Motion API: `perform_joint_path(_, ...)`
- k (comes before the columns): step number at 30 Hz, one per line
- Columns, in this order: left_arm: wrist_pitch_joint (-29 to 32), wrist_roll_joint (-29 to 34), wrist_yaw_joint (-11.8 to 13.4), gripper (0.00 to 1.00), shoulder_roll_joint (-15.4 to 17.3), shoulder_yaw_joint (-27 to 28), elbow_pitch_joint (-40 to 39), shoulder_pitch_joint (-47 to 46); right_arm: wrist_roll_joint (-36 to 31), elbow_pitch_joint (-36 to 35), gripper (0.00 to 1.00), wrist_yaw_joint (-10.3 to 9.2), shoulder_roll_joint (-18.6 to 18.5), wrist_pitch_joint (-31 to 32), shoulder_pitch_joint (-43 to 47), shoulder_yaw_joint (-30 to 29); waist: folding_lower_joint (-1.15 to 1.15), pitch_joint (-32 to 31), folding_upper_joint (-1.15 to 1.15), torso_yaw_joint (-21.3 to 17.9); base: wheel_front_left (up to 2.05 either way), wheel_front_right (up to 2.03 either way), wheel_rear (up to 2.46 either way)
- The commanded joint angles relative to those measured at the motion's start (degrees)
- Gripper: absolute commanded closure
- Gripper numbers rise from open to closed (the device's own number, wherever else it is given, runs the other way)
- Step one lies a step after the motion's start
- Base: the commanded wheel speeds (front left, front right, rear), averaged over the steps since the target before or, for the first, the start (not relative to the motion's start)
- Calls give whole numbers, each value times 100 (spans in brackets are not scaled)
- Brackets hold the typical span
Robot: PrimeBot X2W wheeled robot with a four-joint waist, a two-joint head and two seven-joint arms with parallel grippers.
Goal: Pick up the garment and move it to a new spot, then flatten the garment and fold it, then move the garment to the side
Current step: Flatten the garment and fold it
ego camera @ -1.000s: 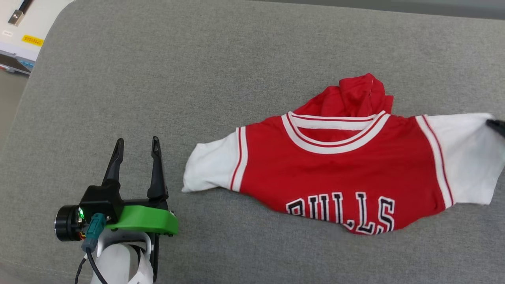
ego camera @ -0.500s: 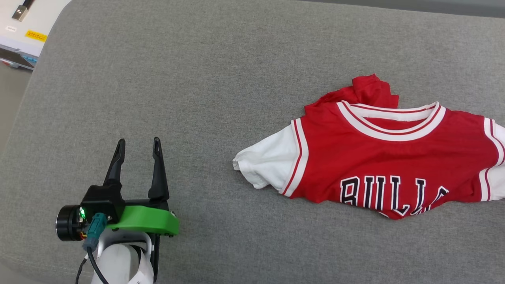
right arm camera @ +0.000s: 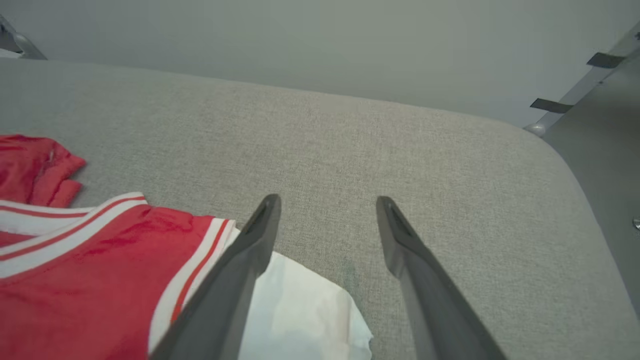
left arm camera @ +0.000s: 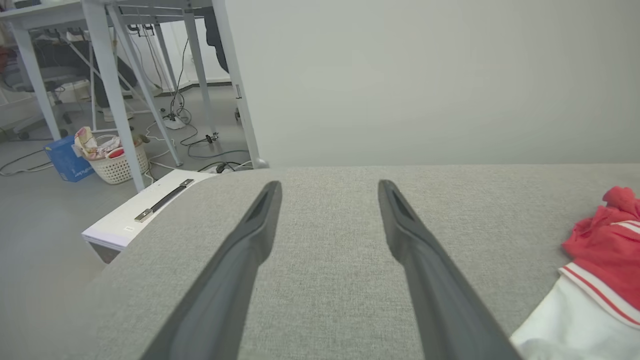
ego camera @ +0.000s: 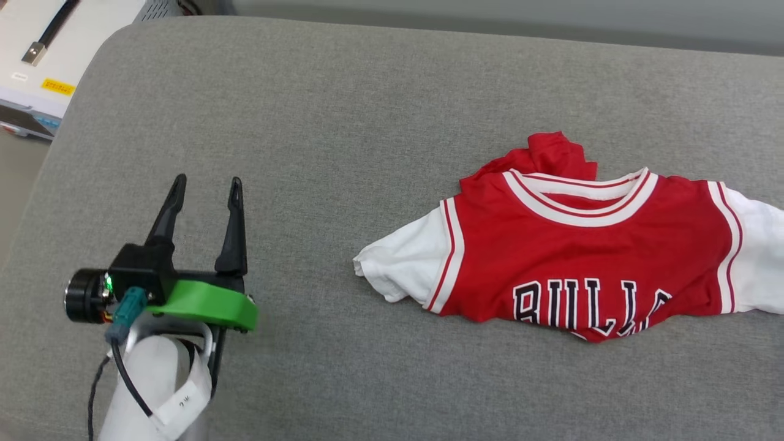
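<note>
- Your left pincer [ego camera: 207, 180] hovers over bare grey cloth at the near left, fingers spread wide with nothing between them, well apart from the garment [ego camera: 582, 257].
- Your right pincer [right arm camera: 328, 199] is spread too, pinching nothing. In the right wrist view its left finger crosses over the white sleeve [right arm camera: 300, 310], and you can't tell whether it touches the cloth.
- The garment lies on the right half of the tabletop [ego camera: 343, 122], front up and collar pointing away from you.
- Its near edge is rumpled, so the black, white-outlined lettering [ego camera: 588, 303] is partly cut off.
- The body is red, and the short sleeves are white with red-and-white stripes at the seams. The left sleeve [ego camera: 404, 269] ends in a crumpled cuff; the other runs off the head view's right edge.
- The striped collar [ego camera: 582, 205] lies open, and beyond it a lump of red cloth [ego camera: 554, 156] is bunched up.
- Past the tabletop's far left corner you see a white box [ego camera: 37, 61].
</note>
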Motion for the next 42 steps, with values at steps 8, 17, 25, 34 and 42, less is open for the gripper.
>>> perform_joint_path(8, 894, -828, -131, 0, 1004, -1163, 356, -1314, -879, -773, 0, -4, 471, -1006, 144, -568, 0, -186, 0, -353, 0, 0, 0)
perform_joint_path(17, 3401, -2781, -134, 0, 2050, -3048, 318, -2665, -1787, -2038, 0, -4, 992, -937, 942, -1442, 0, -105, 0, -638, 0, 0, 0)
perform_joint_path(25, 5453, -4073, -134, 0, 2494, -4473, 585, -3462, -2301, -2992, 0, -4, 1416, -407, 1345, -1928, 0, 122, 0, -883, 0, 0, 0)
perform_joint_path(34, 5922, -4591, -135, 0, 2606, -5790, 1042, -3768, -2466, -3327, 0, -4, 1675, -240, 1393, -2061, 0, 400, 0, -1130, 0, 0, 0)
perform_joint_path(42, 5885, -4604, -135, 0, 2673, -6959, 1434, -3875, -2521, -3282, 0, -4, 1730, -300, 1331, -2042, 0, 535, 0, -1198, 0, 0, 0)
